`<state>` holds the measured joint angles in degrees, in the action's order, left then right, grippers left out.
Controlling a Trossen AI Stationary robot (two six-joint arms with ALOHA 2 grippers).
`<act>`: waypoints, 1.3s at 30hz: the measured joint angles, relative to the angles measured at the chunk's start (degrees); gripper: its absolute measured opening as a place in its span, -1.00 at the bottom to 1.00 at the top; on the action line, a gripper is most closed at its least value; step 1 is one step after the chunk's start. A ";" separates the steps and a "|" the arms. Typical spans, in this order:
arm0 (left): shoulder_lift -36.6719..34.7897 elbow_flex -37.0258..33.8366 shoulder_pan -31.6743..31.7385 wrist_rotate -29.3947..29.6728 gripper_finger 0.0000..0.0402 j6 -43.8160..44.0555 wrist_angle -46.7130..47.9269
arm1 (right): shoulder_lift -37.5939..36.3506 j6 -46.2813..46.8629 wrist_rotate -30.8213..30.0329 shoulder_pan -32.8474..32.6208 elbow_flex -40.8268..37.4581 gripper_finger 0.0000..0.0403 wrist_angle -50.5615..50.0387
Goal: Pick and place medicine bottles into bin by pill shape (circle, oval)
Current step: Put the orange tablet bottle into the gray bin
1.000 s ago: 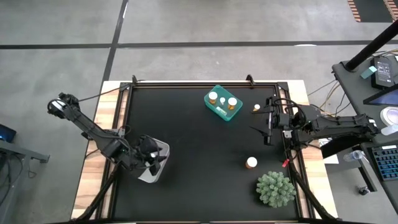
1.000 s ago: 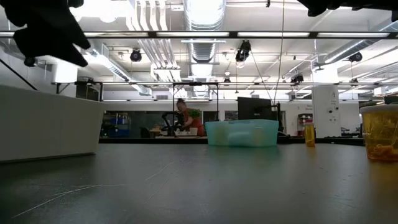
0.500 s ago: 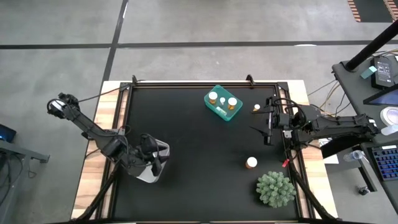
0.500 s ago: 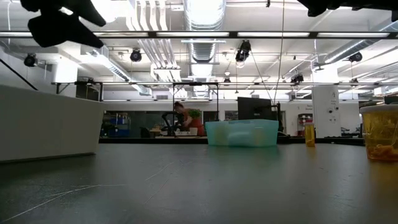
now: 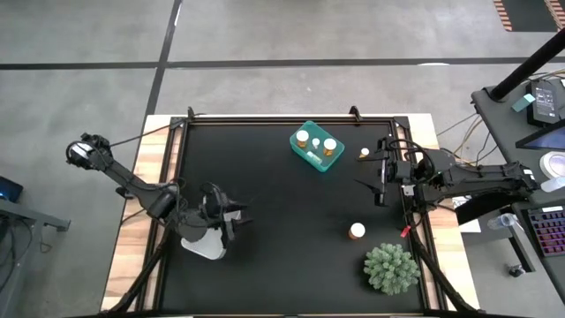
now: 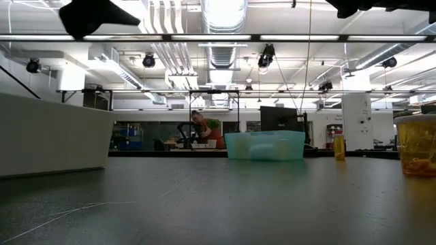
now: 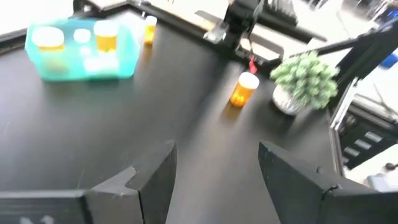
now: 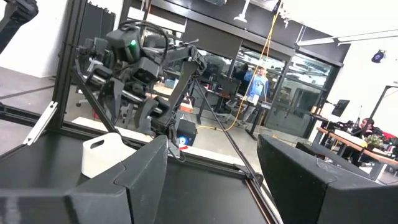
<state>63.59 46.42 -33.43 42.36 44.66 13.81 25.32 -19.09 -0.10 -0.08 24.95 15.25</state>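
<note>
Seen from above, your left gripper (image 5: 231,215) hangs over the black table (image 5: 282,256) at lower left of the frame, its fingers spread wide with nothing between them, just beside a white bin (image 5: 202,245) that sits at the table's left edge. In the left wrist view the two dark fingers (image 7: 155,177) stand well apart over bare tabletop.

Your right gripper (image 5: 377,179) waits at the table's right edge, middle right of the overhead frame, its fingers also parted and empty; its own wrist camera shows a clear gap between the fingers (image 8: 146,171), with the left arm and the white bin across the table.

The teal bin (image 5: 317,147) sits at upper centre of the overhead frame and holds two medicine bottles (image 5: 303,138) with white caps. A small bottle (image 5: 364,153) stands alone on the table to the right of the teal bin, near the right gripper. Another amber bottle (image 5: 357,231) stands at lower right, just above and left of the green spiky plant (image 5: 391,268).

At table height, the teal bin (image 6: 264,145) shows at centre of the frame, and an amber bottle (image 6: 416,144) fills the right edge. A person (image 6: 203,131) is in the room far behind.
</note>
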 joint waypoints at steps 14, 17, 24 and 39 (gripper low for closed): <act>3.99 -0.05 6.58 -0.83 0.05 -8.10 -7.56 | -0.01 0.02 0.00 0.00 0.01 0.19 0.02; 6.12 -0.05 8.87 -4.55 0.05 -8.42 -7.39 | -0.01 0.18 0.00 -0.01 0.02 0.19 0.02; 9.23 -0.05 14.34 -12.25 0.05 -12.35 -7.37 | -0.01 0.77 -0.02 -0.01 0.01 0.19 0.04; 8.92 -0.03 25.30 -20.53 0.05 -26.88 -7.41 | 0.00 4.33 -4.55 -0.02 0.02 0.19 0.02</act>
<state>72.51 46.39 -8.13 21.83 17.78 6.40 25.32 -14.77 -4.64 -0.10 24.97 15.27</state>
